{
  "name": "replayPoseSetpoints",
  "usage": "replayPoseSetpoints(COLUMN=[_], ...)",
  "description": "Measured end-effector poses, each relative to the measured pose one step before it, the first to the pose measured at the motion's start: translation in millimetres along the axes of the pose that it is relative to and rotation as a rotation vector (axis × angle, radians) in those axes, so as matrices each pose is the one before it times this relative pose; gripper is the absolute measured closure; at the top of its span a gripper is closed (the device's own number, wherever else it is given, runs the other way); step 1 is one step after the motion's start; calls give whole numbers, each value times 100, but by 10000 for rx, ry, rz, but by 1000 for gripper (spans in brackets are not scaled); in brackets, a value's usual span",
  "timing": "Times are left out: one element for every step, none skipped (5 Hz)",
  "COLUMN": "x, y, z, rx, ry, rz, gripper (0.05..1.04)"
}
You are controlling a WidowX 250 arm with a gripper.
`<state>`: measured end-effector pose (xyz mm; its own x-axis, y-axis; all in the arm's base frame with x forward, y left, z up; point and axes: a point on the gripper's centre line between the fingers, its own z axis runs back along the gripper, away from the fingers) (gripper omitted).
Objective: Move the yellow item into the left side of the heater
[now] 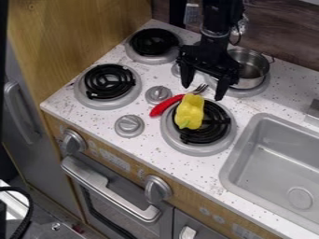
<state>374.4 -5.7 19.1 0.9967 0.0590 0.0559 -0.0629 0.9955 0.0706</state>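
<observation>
Pepper (189, 111), yellow, one: on the coil burner (192, 148) beside the sink (229, 164), over the coil's left part as viewed. Placed just below the fingers (187, 77) in the camera view, toward the camera; not in contact with them. Gripper (203, 92), black: fingers spread, tips down, near the burner's far edge. Arm (218, 21), black: descending nearly upright from the top edge, beyond the burner. Fork (166, 105), red-handled: beside the burner, running behind the pepper. Pot (249, 69), metal: beyond the burner.
</observation>
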Motion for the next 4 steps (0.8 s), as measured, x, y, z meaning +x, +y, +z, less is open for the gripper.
replayPoseSetpoints(x=[-865,-308,-158,2], y=[9,779,678,477], z=[-1833,-524,-308,-146], rx=[59,147,186,-10], ry=[549,65,-8,-15], rz=[-27,120,116,163], gripper=[83,83,83,83])
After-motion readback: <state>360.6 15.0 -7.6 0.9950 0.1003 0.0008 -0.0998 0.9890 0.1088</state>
